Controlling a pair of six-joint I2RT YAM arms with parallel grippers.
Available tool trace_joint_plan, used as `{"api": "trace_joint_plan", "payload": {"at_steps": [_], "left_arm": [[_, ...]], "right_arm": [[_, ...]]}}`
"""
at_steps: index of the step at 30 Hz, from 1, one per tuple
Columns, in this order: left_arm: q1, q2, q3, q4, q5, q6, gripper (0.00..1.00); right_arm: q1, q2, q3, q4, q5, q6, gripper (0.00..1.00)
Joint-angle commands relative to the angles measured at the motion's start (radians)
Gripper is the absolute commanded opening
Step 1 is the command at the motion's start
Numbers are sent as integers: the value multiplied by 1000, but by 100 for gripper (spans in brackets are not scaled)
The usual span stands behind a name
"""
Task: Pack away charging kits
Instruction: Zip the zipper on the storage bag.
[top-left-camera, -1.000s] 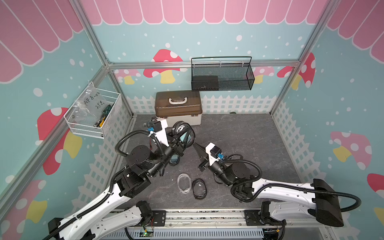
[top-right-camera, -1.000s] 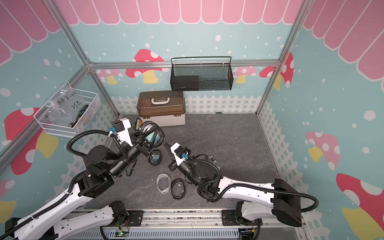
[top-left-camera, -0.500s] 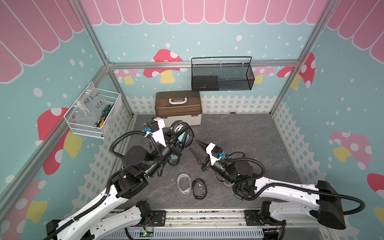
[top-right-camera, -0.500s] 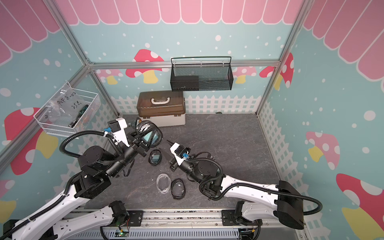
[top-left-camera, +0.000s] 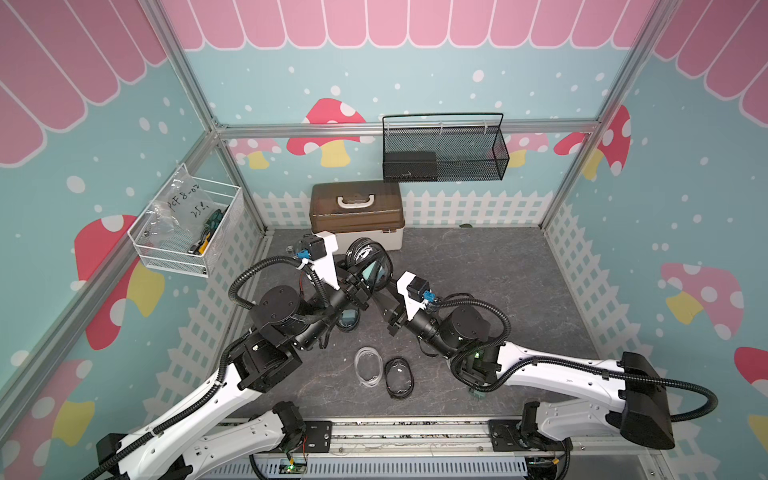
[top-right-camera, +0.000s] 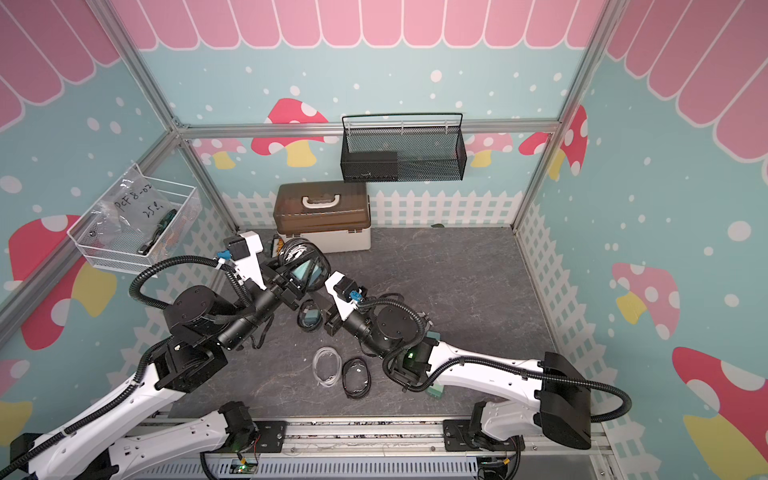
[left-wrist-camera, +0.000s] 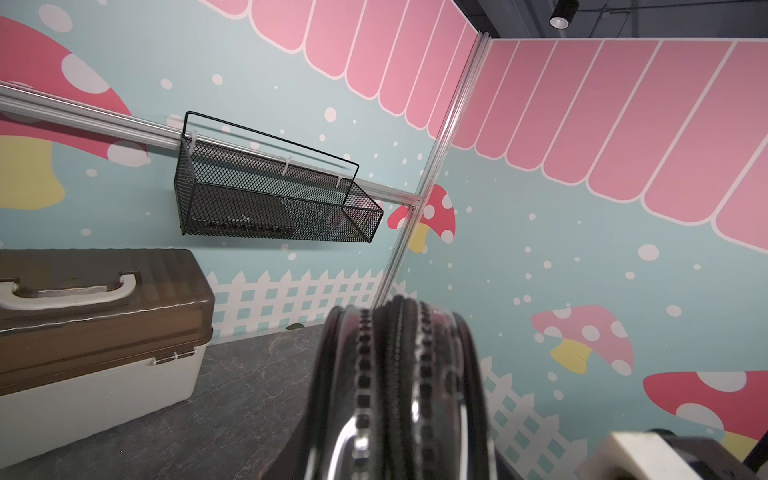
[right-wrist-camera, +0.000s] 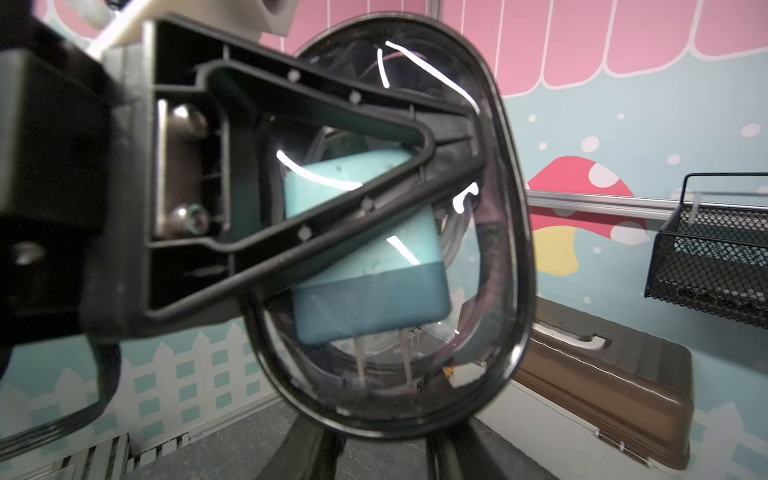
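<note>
A black-rimmed clear pouch (top-left-camera: 371, 262) (top-right-camera: 304, 266) (right-wrist-camera: 484, 257) hangs above the floor in front of the brown-lidded box. Inside it are a teal plug adapter (right-wrist-camera: 370, 282) and white cable. My left gripper (top-left-camera: 360, 286) (top-right-camera: 291, 286) is shut on it, one black finger (right-wrist-camera: 291, 187) flat against its clear face. The left wrist view shows the pouch edge-on with its zipper (left-wrist-camera: 395, 395). My right gripper (right-wrist-camera: 382, 453) (top-left-camera: 381, 296) stands open just under the pouch's lower rim. On the floor lie another pouch with teal inside (top-left-camera: 348, 320), a white-rimmed one (top-left-camera: 368, 368) and a black-rimmed one (top-left-camera: 399, 378).
The big brown-lidded white box (top-left-camera: 356, 214) stands shut at the back wall. A black mesh basket (top-left-camera: 444, 153) hangs above it and a white wire basket (top-left-camera: 187, 232) hangs on the left wall. A teal adapter (top-right-camera: 436, 390) lies under my right arm.
My right gripper has moved left and up to the held pouch, and its jaws have come apart. The left arm has shifted slightly left, still holding the pouch.
</note>
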Motion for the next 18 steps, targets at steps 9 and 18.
{"api": "trace_joint_plan", "payload": {"at_steps": [9,18], "left_arm": [[1,-12,5,23,-29,23,0],[1,-30,-2,20,-48,29,0]], "right_arm": [[6,4,21,-3,65,32,0],[5,4,8,-6,136,29,0]]}}
